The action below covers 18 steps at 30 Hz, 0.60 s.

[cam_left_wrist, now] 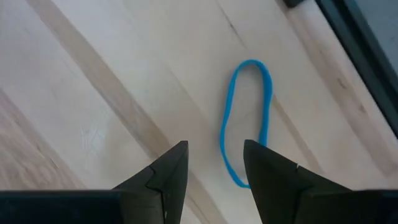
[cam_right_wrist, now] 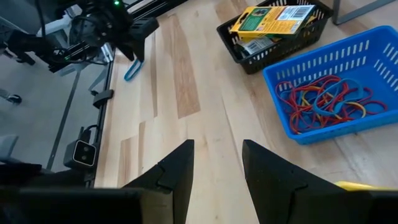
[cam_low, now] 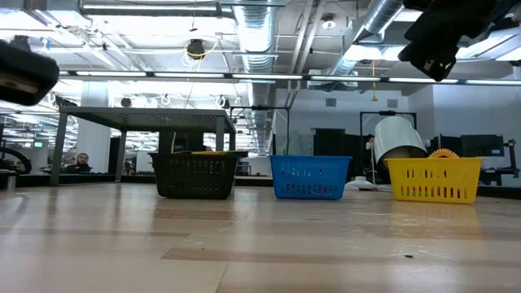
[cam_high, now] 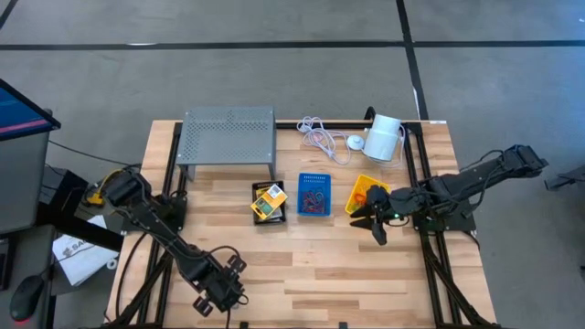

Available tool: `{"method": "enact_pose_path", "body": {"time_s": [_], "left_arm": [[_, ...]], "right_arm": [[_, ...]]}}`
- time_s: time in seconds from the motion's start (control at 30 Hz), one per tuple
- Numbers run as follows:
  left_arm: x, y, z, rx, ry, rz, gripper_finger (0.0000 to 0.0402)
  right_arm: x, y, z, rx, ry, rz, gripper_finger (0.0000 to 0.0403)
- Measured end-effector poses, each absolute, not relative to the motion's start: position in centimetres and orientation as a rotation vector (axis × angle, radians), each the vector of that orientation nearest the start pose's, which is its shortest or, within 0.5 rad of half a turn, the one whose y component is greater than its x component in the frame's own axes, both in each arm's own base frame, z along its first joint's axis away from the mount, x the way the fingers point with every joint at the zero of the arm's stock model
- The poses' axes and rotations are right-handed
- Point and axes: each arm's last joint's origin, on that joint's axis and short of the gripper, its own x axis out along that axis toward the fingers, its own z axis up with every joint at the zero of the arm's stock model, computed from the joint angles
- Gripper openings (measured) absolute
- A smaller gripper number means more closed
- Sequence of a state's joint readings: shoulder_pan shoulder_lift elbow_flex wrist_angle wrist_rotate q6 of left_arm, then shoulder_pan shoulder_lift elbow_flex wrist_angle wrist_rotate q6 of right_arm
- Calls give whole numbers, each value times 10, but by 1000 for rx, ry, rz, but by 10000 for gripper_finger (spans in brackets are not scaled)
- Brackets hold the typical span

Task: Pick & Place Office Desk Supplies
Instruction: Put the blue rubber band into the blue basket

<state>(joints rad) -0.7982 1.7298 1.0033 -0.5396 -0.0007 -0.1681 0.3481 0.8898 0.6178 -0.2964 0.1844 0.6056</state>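
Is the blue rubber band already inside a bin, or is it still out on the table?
Out. The blue rubber band lies flat on the bare table, just ahead of the left gripper, whose fingers are apart and empty.

Left claw (cam_left_wrist: 214,165) low near the table's front edge, right claw (cam_right_wrist: 217,163) raised, both parted.

Blue loop (cam_left_wrist: 247,122) flat on the wood; black (cam_high: 269,202), blue (cam_high: 313,195), yellow (cam_high: 365,195) bins in a row, not touching.

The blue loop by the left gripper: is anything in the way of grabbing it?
No. The blue loop lies flat on bare wood just beyond the open left gripper, with nothing visible between them.
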Motion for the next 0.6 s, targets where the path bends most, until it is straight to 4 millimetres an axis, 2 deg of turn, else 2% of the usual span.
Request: {"method": "enact_pose_path", "body": {"time_s": [0.3,0.4,0.6], "left_arm": [[216,-223,142,337,1202,-598,151],[213,-225,137,331,1169,-620,151],[204,-234,120,402,1207,-619,139]], "right_arm": [[177,60,249,433,579,-6,132],[177,60,248,429,580,-5,132],[177,60,248,425,582,-5,132]]}}
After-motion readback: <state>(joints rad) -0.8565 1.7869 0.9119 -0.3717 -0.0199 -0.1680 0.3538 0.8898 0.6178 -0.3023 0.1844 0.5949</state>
